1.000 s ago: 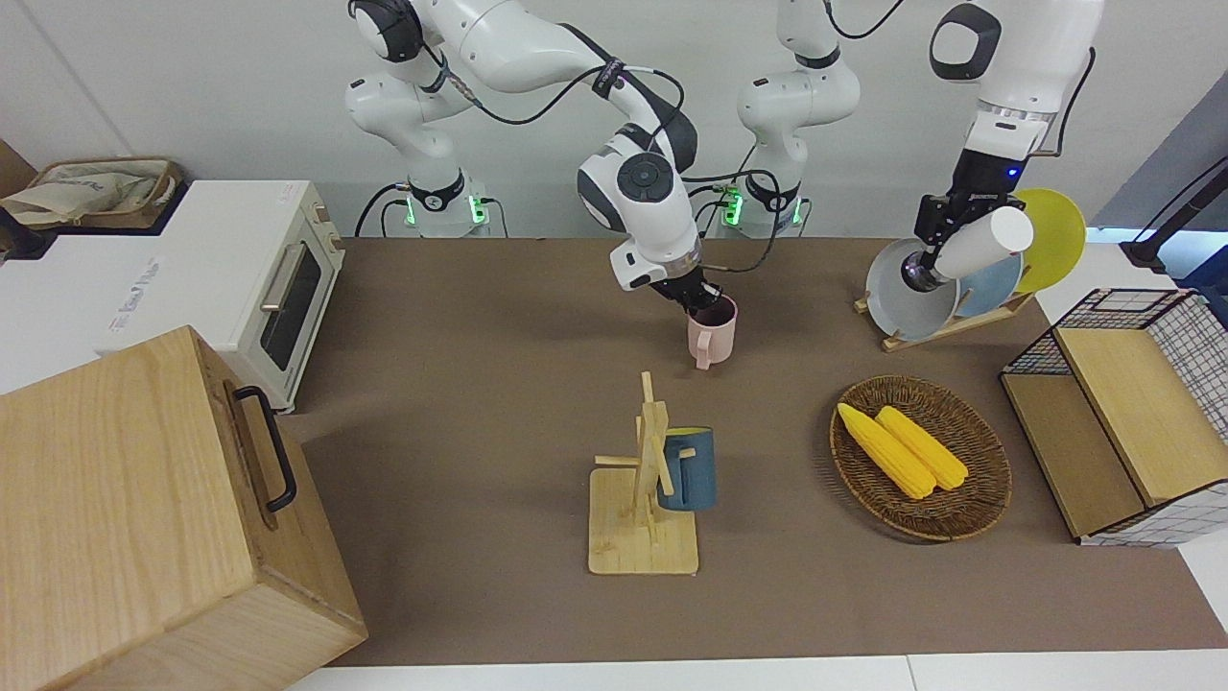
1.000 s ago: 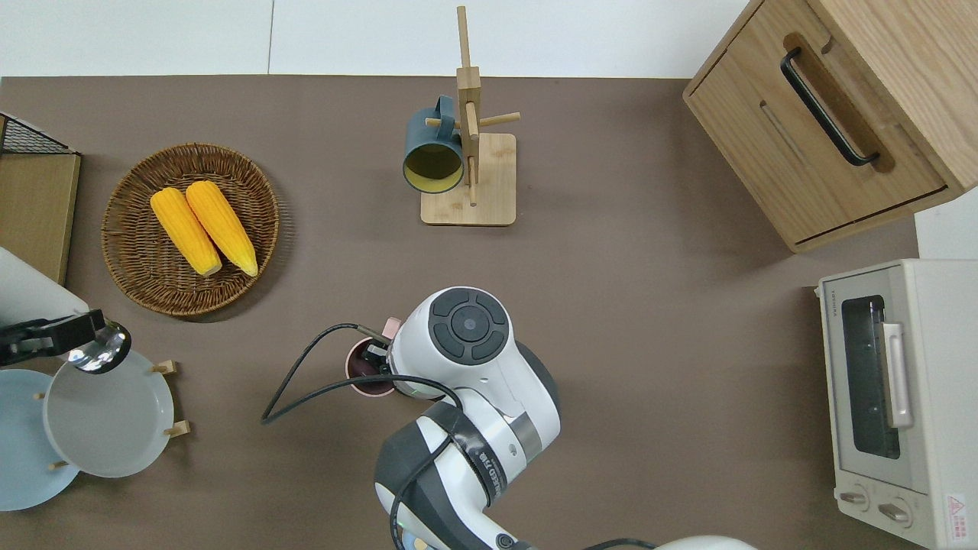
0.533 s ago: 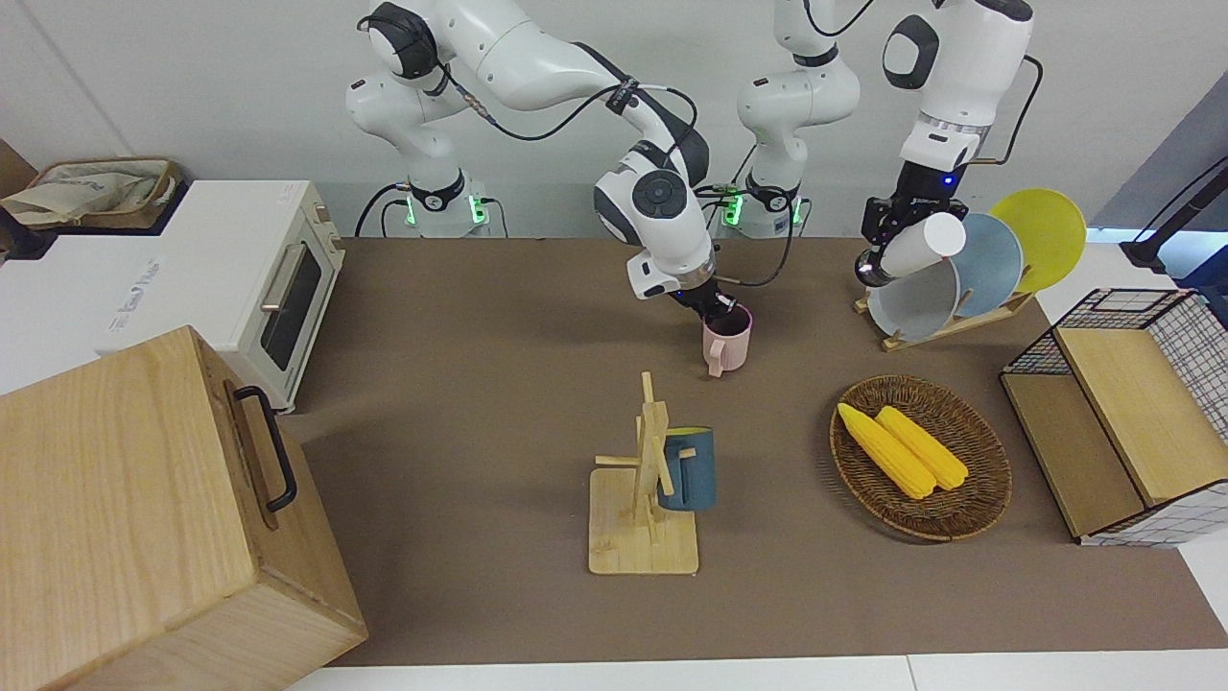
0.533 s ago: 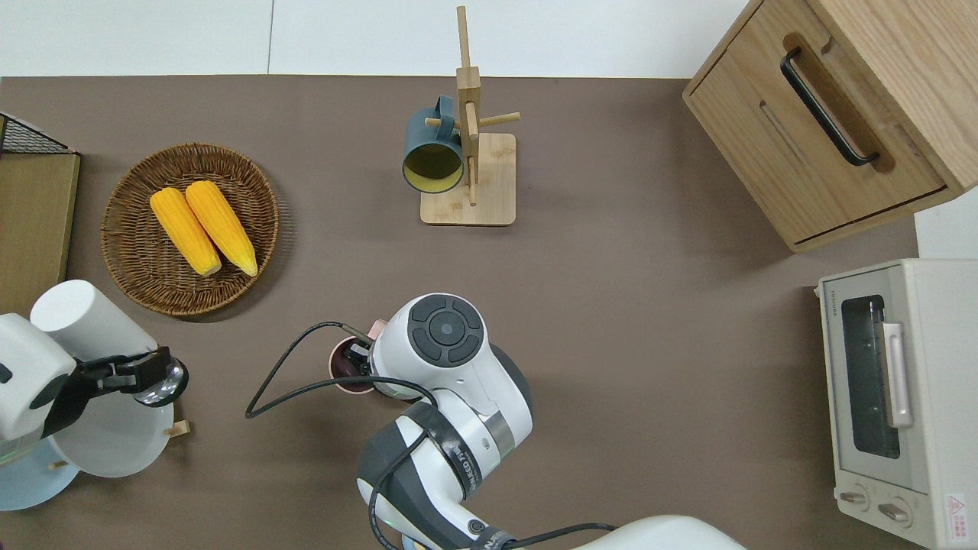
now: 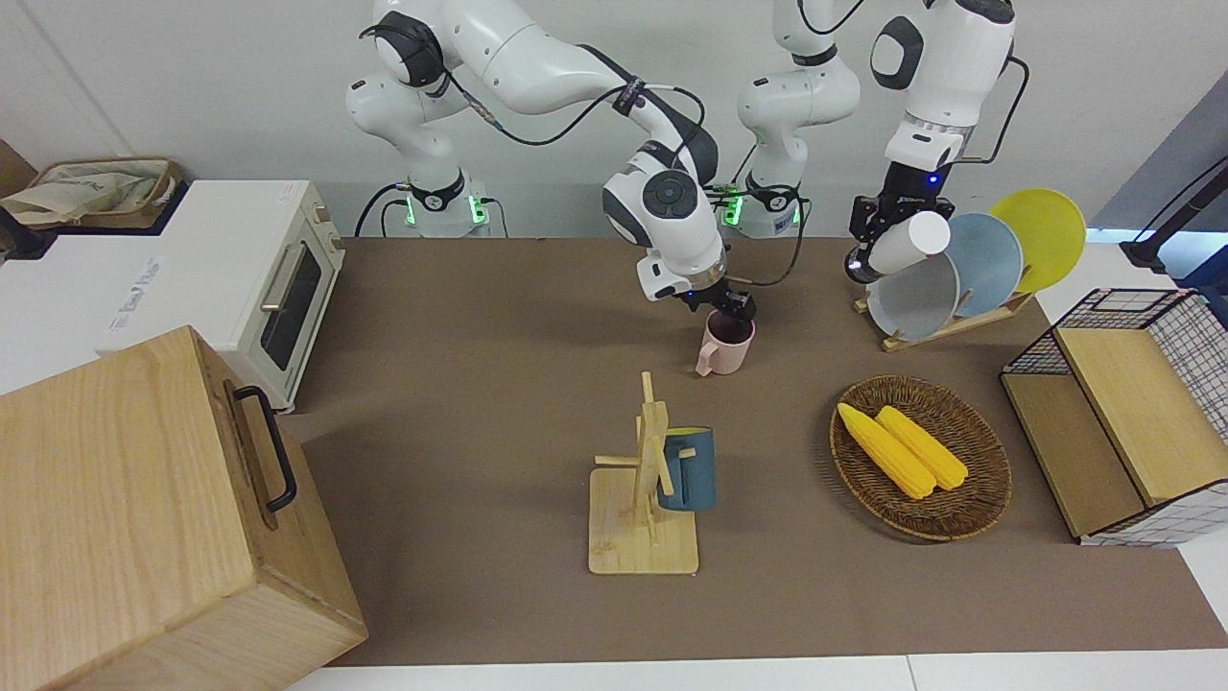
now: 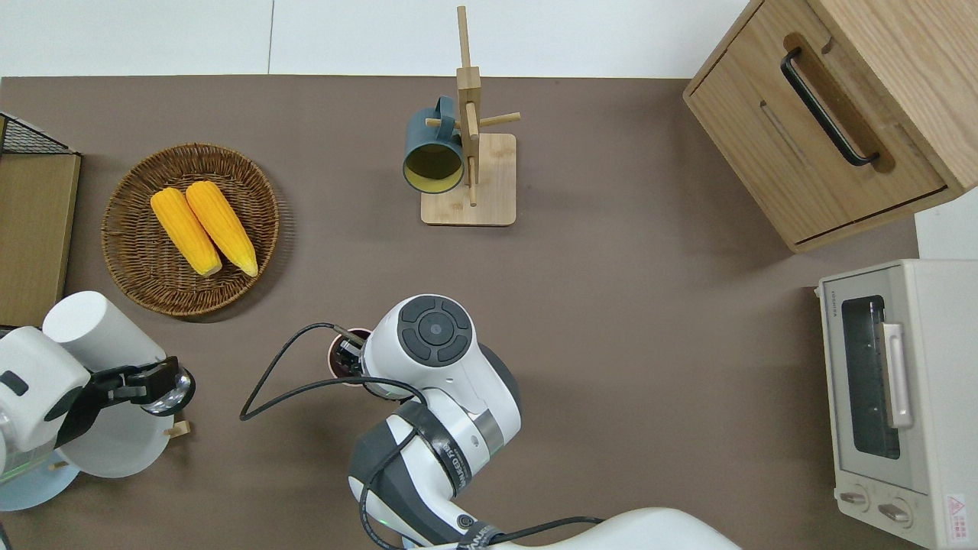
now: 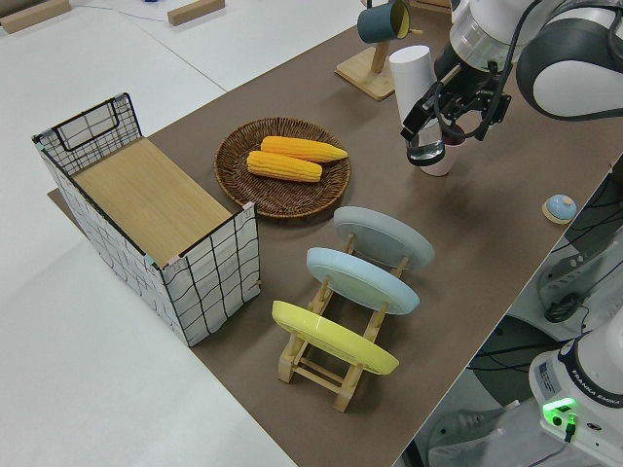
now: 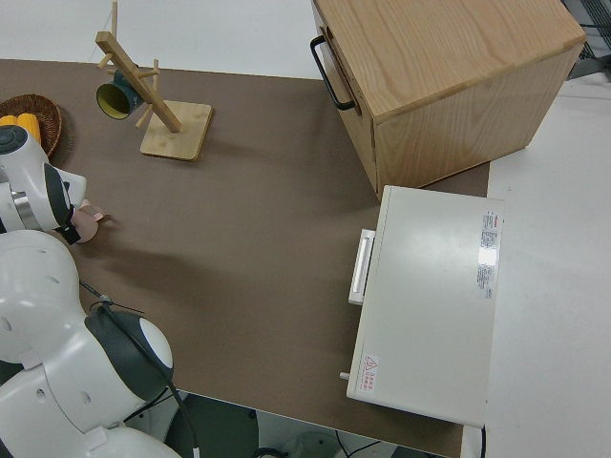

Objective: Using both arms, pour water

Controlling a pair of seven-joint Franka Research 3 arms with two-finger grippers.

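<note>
A pink mug [image 5: 725, 347] is near the table's middle, handle pointing away from the robots. My right gripper [image 5: 726, 309] is opening at its rim from above. In the overhead view the right wrist hides most of the mug [image 6: 335, 354]. I cannot tell whether it rests on the table. My left gripper [image 5: 876, 238] is shut on a white bottle [image 5: 912, 242], held tilted with its metal end [image 6: 172, 384] lower and toward the mug. The bottle [image 6: 93, 333] hangs over the table's edge of the dish rack. In the left side view the bottle [image 7: 413, 80] is just above the mug [image 7: 440, 165].
A dish rack [image 5: 945, 326] with grey, blue and yellow plates sits under the left arm. A wicker basket [image 5: 969, 509] with two corn cobs, a wire crate [image 5: 1151, 384], a mug tree [image 5: 645, 499] with a blue mug, a toaster oven [image 5: 278, 288] and a wooden cabinet [image 5: 144, 518] stand around.
The left gripper has carried the white bottle from over the plates toward the mug. The right gripper has shifted the pink mug toward the left arm's end of the table.
</note>
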